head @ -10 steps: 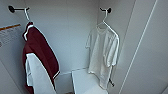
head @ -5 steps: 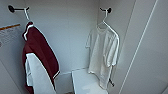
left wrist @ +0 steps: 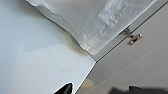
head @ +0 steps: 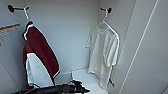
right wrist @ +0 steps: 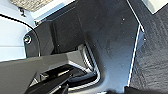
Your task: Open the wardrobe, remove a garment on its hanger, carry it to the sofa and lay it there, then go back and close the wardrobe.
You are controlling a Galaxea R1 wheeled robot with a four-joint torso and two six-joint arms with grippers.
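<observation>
With the wardrobe [head: 147, 50] open, the left hand [head: 83, 90], open and empty, must rise toward the hanger [head: 106, 22] at 1 o'clock.

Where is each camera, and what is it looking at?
Head: high up, looking forward and down into the open white wardrobe; the black left arm comes in below.
Left wrist: on the left arm, looking forward and down at the hem of the thin white T-shirt; a dark fingertip shows.
Right wrist: on the right arm, looking at the robot's own dark parts.
Shared: head and left wrist both see the T-shirt.
</observation>
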